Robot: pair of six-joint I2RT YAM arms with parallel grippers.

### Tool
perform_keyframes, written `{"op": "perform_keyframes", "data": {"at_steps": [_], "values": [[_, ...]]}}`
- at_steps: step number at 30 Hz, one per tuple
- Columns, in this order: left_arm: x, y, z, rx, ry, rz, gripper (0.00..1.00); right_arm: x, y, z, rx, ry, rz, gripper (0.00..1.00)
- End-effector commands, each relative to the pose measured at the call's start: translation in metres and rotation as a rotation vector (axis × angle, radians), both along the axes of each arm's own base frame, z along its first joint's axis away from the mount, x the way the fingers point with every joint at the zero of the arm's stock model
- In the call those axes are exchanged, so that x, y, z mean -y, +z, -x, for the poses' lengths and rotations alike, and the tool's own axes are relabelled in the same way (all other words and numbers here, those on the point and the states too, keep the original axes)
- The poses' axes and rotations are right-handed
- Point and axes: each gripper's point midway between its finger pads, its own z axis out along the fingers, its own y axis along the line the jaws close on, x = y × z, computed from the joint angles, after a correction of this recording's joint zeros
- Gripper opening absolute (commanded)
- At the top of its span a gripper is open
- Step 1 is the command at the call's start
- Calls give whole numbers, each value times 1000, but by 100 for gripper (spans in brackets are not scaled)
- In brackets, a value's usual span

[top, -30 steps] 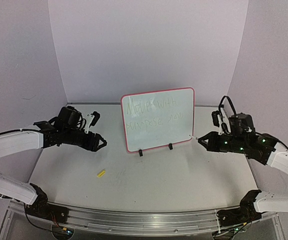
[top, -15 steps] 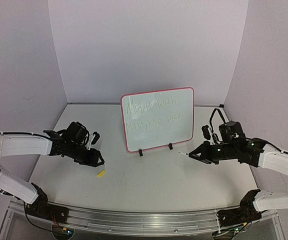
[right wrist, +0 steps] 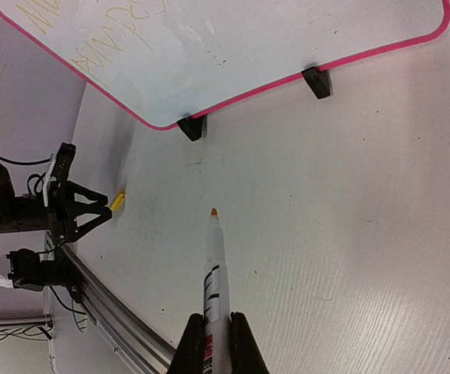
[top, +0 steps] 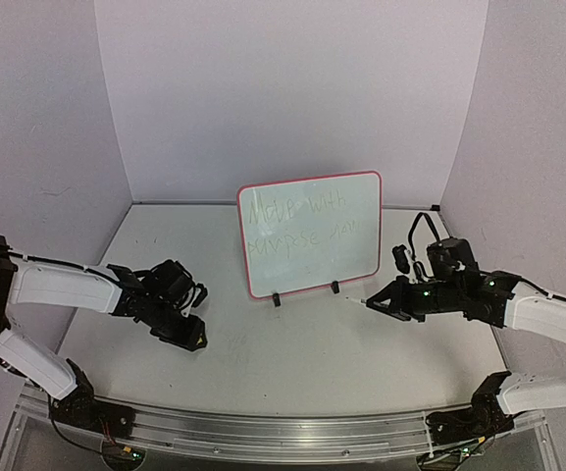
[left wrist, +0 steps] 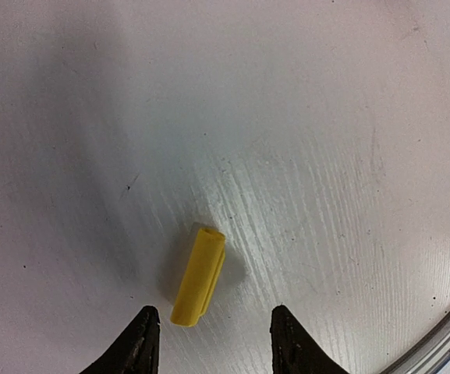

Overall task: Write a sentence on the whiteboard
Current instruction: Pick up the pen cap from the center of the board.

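Note:
The whiteboard (top: pixel 359 257) with a pink frame stands upright on two black feet at mid-table. The sentence (top: pixel 297 224) runs across it in two faint yellow-green lines. My right gripper (top: pixel 381 299) is shut on a white marker (right wrist: pixel 215 273). The marker's orange tip is bare and points left, low in front of the board's right foot. My left gripper (left wrist: pixel 213 315) is open just above the table. A small yellow cap (left wrist: pixel 198 276) lies flat between its fingertips, close to the left one. In the top view the cap is hidden under that gripper (top: pixel 192 337).
Purple walls close the table on three sides. A metal rail (top: pixel 263 427) runs along the near edge, also at the lower right of the left wrist view as the rail (left wrist: pixel 443 335). The right wrist view shows the board (right wrist: pixel 287 39), the left gripper (right wrist: pixel 104 212) and the cap (right wrist: pixel 118 199).
My left gripper has moved right and towards the near edge, down over the yellow cap, and its jaws have narrowed. My right gripper has drawn the marker away from the board, lower and leftward.

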Motion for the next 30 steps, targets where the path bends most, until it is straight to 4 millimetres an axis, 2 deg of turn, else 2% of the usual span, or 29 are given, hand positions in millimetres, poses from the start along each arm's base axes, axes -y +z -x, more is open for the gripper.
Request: {"op": "perform_keyframes", "data": {"at_steps": [1, 6, 14, 20, 22, 25, 28, 30], "values": [[-2, -3, -6, 21, 11, -40, 48, -4, 5, -2, 25, -1, -26, 0], [3, -10, -8, 14, -3, -53, 48, -3, 3, -1, 24, -4, -26, 0], [2, -20, -1, -7, -5, -89, 29, -4, 6, -2, 31, -8, -29, 0], [-7, -27, 2, -11, 9, -150, 18, -6, 11, -2, 36, -3, -38, 0], [-8, -29, 4, -18, 10, -155, 11, -10, 18, -4, 44, 11, -50, 0], [-6, -27, 7, -11, 3, -147, 1, -21, 41, -9, 71, 54, -73, 0], [-6, -22, 8, 11, 5, -119, 0, -32, 66, -13, 93, 127, -61, 0], [-4, -11, 8, 36, 8, -74, 0, -40, 85, -16, 112, 176, -58, 0]]}}
